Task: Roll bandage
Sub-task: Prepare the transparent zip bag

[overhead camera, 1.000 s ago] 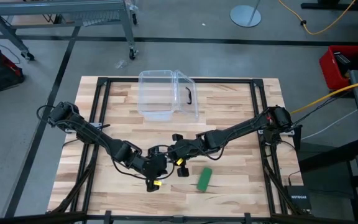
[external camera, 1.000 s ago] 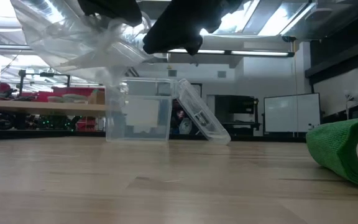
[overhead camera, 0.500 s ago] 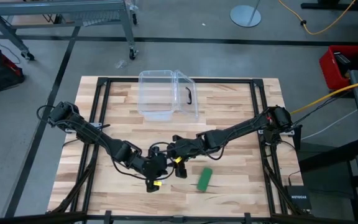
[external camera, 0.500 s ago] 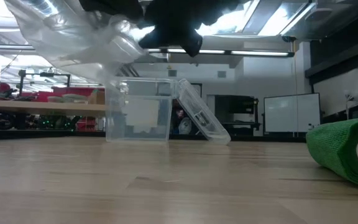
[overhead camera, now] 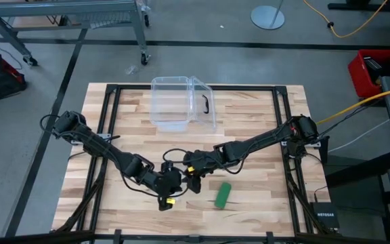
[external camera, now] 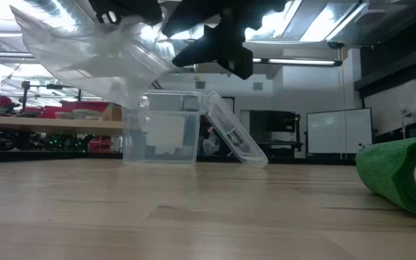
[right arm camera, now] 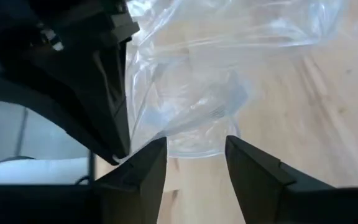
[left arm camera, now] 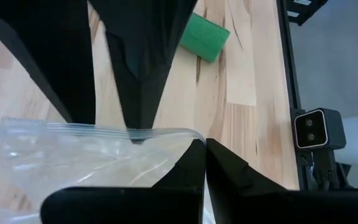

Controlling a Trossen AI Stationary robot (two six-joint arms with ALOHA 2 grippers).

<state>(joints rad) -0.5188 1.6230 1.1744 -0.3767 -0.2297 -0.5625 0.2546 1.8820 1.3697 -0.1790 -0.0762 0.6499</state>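
We reach in from both back corners, our two arms meeting low over the front middle of the table. Our left gripper (overhead camera: 166, 200) has its fingers (left arm camera: 194, 163) pressed together, pinching a clear plastic wrapper (left arm camera: 92, 158). Our right gripper (overhead camera: 189, 186) sits just beside it, its fingers (right arm camera: 253, 168) parted with a gap between them, gripping nothing.
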